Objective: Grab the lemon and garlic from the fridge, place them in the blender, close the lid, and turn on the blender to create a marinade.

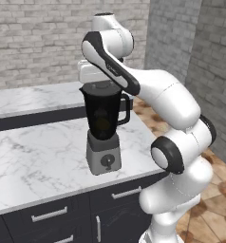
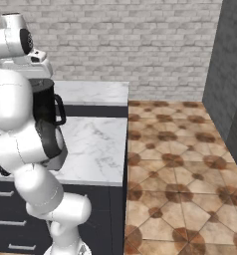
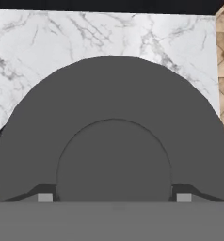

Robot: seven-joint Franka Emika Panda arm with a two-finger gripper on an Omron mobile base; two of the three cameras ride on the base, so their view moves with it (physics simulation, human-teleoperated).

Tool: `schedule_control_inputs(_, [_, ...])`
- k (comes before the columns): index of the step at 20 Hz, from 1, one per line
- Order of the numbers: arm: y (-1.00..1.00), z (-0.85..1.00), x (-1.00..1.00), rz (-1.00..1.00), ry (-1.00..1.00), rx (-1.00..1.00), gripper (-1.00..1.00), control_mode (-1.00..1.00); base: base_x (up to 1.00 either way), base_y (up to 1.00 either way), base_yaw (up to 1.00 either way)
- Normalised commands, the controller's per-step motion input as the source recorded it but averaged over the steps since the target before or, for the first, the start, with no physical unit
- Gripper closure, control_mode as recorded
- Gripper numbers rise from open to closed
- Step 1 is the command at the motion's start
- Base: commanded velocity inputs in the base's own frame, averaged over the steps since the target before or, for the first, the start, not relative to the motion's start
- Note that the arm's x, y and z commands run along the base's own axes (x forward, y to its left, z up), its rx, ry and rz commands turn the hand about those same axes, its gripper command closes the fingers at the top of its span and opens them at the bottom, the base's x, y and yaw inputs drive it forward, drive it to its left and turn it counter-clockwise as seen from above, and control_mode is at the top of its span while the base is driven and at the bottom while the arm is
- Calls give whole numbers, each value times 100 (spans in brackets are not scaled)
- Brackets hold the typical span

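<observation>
The blender point(image 1: 103, 128) stands on the marble counter point(image 1: 34, 161), a black see-through jar on a grey base with a round knob point(image 1: 107, 162). The dark grey lid point(image 1: 104, 86) lies flat on the jar's mouth. A dim yellowish round shape point(image 1: 103, 124) shows through the jar and may be the lemon. The garlic is hidden and the fridge is out of view. My hand point(image 1: 90, 72) hovers just above the lid. In the hand view my gripper point(image 3: 114, 197) is open, and its fingertips point(image 3: 44, 197) straddle the raised middle of the lid point(image 3: 114, 94). The jar's handle point(image 2: 60, 112) shows beside my arm.
A second marble counter point(image 1: 34, 97) runs along the brick wall behind. Dark drawers with metal handles point(image 1: 48, 214) sit under the front counter. Brown tiled floor point(image 2: 180, 164) opens to the right, bounded by a dark grey wall point(image 2: 227, 64).
</observation>
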Motion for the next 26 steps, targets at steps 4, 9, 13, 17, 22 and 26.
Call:
schedule_control_inputs(4, [0,-3,0,0,0,0,-100,-100,0,0,0])
schedule_control_inputs(9, [0,14,0,0,-9,0,-100,-100,0,0,0])
schedule_control_inputs(13, [0,18,-1,0,-10,0,-100,-100,0,0,0])
schedule_control_inputs(17, [0,3,-2,0,-8,0,-100,-100,0,0,0])
schedule_control_inputs(22, [-4,9,-38,0,-9,3,-100,-100,0,0,0])
schedule_control_inputs(26, [-20,1,-99,0,-8,5,-100,-100,0,0,0])
